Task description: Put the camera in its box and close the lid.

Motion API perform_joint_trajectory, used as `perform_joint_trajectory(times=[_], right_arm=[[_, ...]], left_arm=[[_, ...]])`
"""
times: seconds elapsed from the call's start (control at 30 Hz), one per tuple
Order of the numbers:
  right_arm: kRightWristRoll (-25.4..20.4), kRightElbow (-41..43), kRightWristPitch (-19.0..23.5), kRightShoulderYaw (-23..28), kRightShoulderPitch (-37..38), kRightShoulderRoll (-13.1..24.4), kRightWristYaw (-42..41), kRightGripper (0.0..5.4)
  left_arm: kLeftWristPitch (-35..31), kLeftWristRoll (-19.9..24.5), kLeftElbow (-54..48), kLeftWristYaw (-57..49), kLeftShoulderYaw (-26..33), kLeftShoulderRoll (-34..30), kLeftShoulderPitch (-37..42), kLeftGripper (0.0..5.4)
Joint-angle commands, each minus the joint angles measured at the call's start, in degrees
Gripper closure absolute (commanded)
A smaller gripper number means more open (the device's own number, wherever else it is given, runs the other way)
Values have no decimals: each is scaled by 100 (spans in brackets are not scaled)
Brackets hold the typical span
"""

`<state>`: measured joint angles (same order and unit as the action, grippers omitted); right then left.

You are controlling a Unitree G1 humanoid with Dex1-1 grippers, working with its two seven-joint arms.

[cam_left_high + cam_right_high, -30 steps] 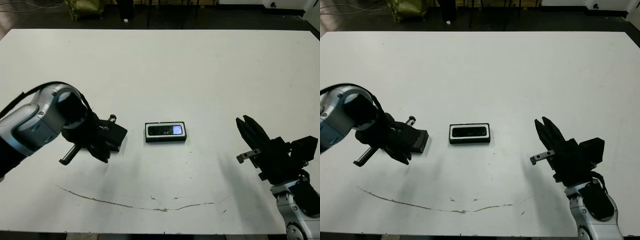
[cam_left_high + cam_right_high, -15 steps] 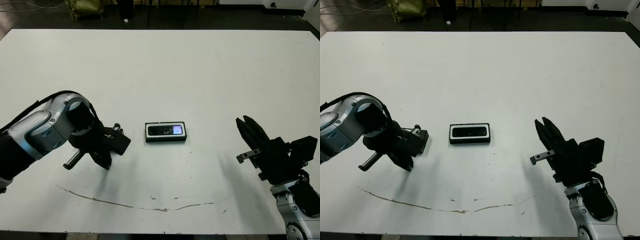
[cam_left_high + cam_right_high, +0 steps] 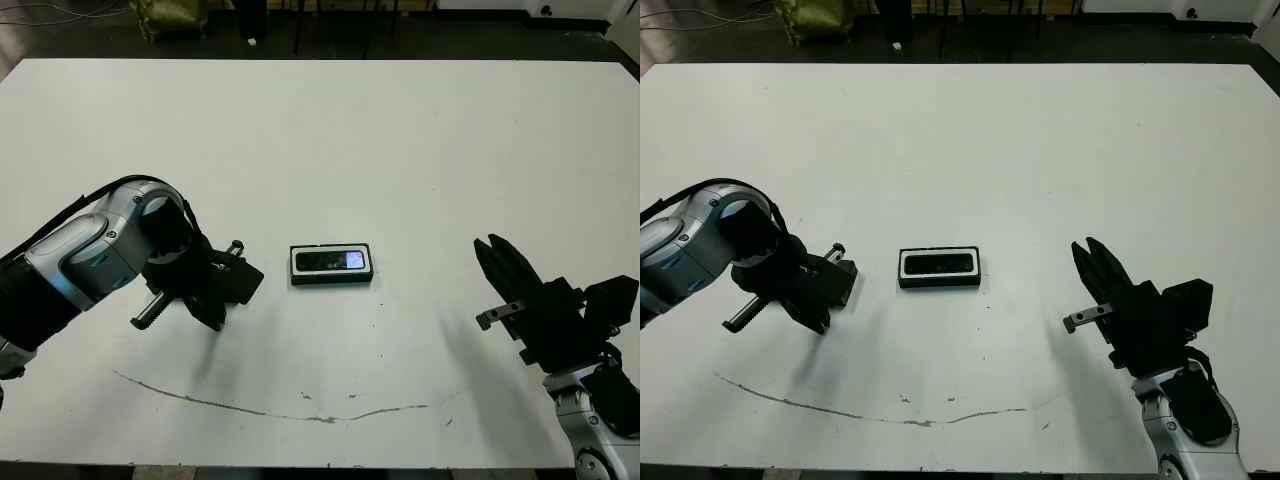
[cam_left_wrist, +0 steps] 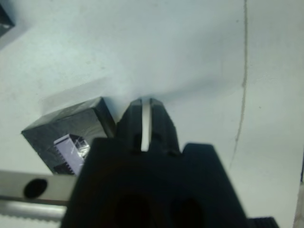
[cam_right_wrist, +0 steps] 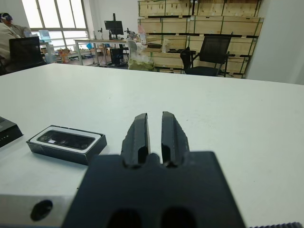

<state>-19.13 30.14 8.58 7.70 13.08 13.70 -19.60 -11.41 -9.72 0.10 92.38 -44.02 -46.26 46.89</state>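
The left wrist view alone shows the lid, a black cover with a silvery-lavender patch, lying on the table just beside the left end effector; its fingers stand nearly together, a thin pale slit between them, clamped on nothing. In the head views the same lid is mostly masked by the left arm, only a black corner showing at the end effector's tip. The right wrist view alone gives a low side look at the box: black outer walls, white lining, the camera lying flat inside it, and no cover on it. That view also shows a room beyond the table with desks, an office chair, stacked wooden crates and a seated person at the far edge. From above, the box sits between the two end effectors, nearer the left one, with the camera in it, lilac screen patch up, toward the right arm's side. The right end effector hovers well apart from the box, its fingers close together with a narrow gap, gripping nothing. A thin brownish line curves across the near part of the table.
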Motion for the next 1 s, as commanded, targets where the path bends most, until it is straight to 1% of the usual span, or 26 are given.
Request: perform_joint_trajectory(times=[0.03,0.17,0.3,0.47,0.6,0.73,0.83,1.0], right_arm=[[24,39,127,24,123,72,45,539],[9,23,116,21,133,80,22,539],[38,45,124,3,155,89,25,539],[-31,-7,113,0,165,69,-16,539],[7,-37,75,11,194,91,-27,539],[-7,-24,105,31,222,96,-13,539],[-44,-22,106,31,236,80,-20,539],[1,11,139,10,263,101,-2,539]], left_arm=[[119,-110,153,12,-69,71,-139,540],[331,-195,179,6,55,115,-190,540],[401,-179,251,11,136,180,-243,540],[181,-327,267,3,183,275,-268,540],[197,-348,322,-5,229,342,-313,540],[340,-508,274,-75,260,349,-365,540],[240,-565,323,-63,292,379,-382,540],[345,-692,430,-236,334,445,-403,540]])
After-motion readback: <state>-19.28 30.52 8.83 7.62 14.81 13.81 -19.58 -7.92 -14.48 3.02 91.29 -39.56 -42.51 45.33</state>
